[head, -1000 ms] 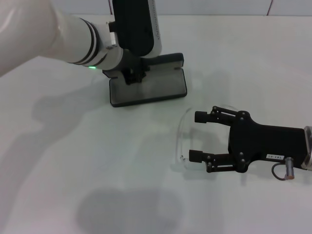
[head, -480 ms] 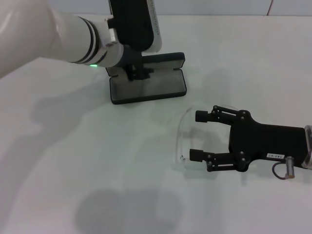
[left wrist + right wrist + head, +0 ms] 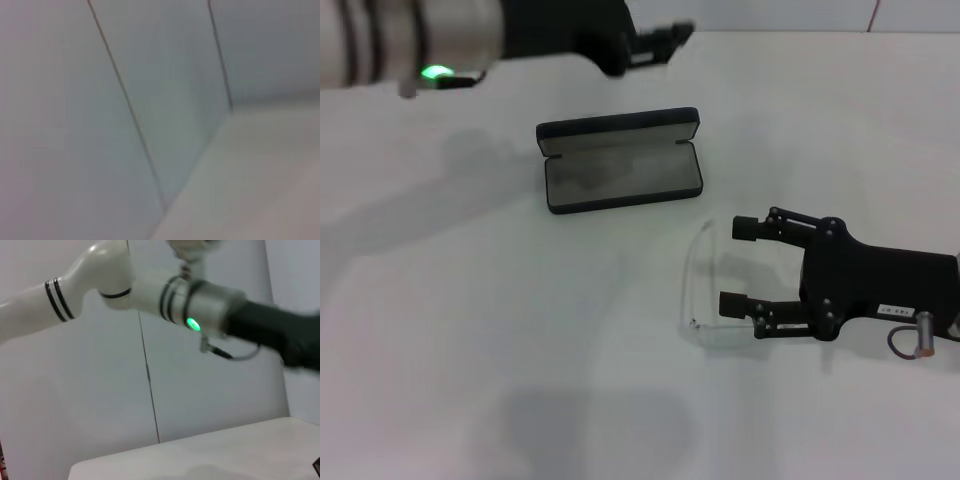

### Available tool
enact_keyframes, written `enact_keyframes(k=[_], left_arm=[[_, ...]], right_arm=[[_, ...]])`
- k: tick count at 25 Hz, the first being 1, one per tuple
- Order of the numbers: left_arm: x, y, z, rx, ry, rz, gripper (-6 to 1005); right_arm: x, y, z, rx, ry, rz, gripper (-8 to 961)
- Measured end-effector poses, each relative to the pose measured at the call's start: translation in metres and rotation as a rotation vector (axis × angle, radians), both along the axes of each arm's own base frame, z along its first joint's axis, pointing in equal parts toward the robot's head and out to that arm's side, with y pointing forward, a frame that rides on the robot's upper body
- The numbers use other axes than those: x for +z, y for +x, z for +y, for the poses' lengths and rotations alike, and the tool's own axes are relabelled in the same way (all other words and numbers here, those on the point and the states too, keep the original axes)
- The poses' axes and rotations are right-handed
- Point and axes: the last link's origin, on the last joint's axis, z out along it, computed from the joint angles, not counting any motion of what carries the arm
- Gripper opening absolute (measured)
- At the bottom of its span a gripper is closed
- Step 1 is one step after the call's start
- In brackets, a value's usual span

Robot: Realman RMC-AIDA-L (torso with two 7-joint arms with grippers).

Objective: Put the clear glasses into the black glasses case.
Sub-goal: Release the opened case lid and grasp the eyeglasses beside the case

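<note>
The right gripper is lying low over the white surface, nearest the robot, its fingers spread wide and reaching toward the glasses. It is sitting slightly farther right and farther back than half a second ago, with the lower fingertip just beside the clear front and the upper one near the top edge; whether either is touching cannot be told. The glasses are resting on the surface where they were, just nearer than the case. The case is lying open and now fully uncovered, grey lining up, lid standing along its far side. The left gripper, which was pressing down at the case's hinge, is now pulled away to the far edge, above and beyond the case; whether it is spread or closed cannot be told
</note>
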Motion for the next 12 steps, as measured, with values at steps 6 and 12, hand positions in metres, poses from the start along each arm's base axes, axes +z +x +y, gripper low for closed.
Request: enact_keyframes(k=[6, 12], left_arm=[[0.033, -0.026, -0.017, 0.020, -0.134, -0.337, 608], [0.043, -0.064, -0.043, -0.004, -0.160, -0.540, 797]], right_arm=[[0.003, -0.006, 0.006, 0.012, -0.008, 0.000, 868], [0.029, -0.017, 0.026, -0.030, -0.049, -0.012, 868]])
